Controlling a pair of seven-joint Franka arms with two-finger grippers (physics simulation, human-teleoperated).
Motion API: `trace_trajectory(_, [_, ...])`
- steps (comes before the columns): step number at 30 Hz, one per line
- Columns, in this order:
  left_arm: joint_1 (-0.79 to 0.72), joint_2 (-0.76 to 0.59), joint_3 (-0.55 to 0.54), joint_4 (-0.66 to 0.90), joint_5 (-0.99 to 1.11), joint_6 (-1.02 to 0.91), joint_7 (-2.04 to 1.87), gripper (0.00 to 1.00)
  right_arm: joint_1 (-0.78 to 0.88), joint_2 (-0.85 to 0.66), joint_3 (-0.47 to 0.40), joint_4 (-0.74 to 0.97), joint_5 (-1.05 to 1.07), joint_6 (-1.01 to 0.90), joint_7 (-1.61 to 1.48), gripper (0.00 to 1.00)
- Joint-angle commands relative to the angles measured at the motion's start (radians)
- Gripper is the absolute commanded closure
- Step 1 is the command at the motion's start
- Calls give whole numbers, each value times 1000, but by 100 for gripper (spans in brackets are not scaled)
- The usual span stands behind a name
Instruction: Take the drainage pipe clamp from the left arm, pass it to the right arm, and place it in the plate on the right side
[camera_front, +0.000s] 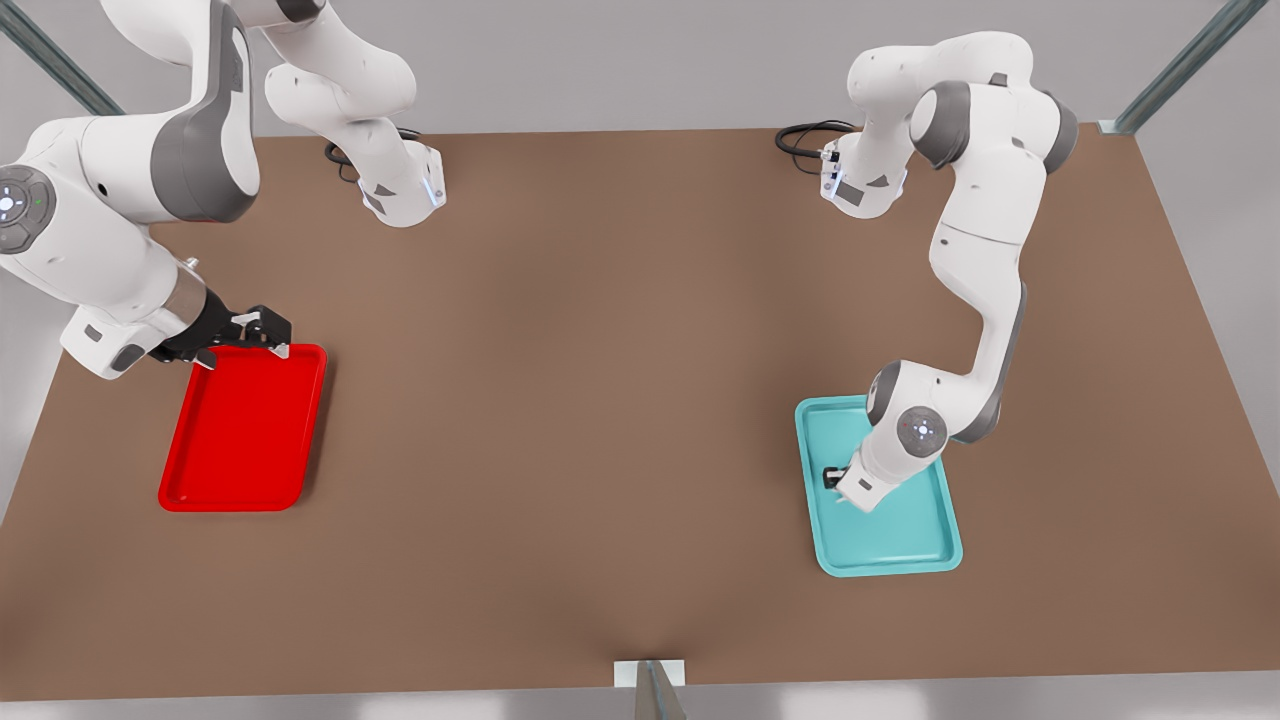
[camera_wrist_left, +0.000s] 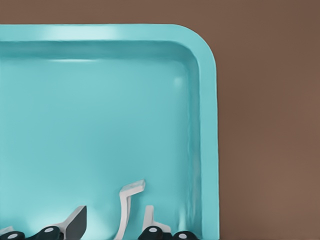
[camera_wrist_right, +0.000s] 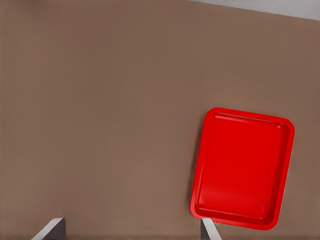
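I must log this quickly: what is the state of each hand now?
Left hand: open, around the clamp in the teal tray.
Right hand: open, empty, by the red tray.

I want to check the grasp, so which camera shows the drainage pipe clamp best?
The left wrist view: the white drainage pipe clamp stands in the teal tray, between the left gripper fingers. In the front view that arm's wrist covers it. The right wrist view looks at the red plate.
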Motion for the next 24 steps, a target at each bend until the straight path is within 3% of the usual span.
trace_trajectory(1, [0, 2, 0, 0, 2, 10, -17, 36, 1, -1, -1, 0, 1, -1, -18, 0])
trace_trajectory(6, [2, 6, 0, 0, 2, 14, -17, 44, -5, -1, -1, 0, 1, -7, -18, 0])
trace_trajectory(10, [6, 8, 0, 0, 2, 14, -17, 57, -7, -1, -1, 0, 1, -9, -18, 0])
trace_trajectory(14, [6, 9, 0, 0, 2, 14, -17, 60, -7, 0, -1, 0, 1, -7, -18, 0])
trace_trajectory(19, [8, 9, 0, 2, 2, 14, -18, 70, -7, 0, -1, 0, 1, -9, -18, 0])
trace_trajectory(24, [8, 16, 0, 2, 2, 15, -18, 70, -7, 0, -1, 0, 1, -9, -18, 0])
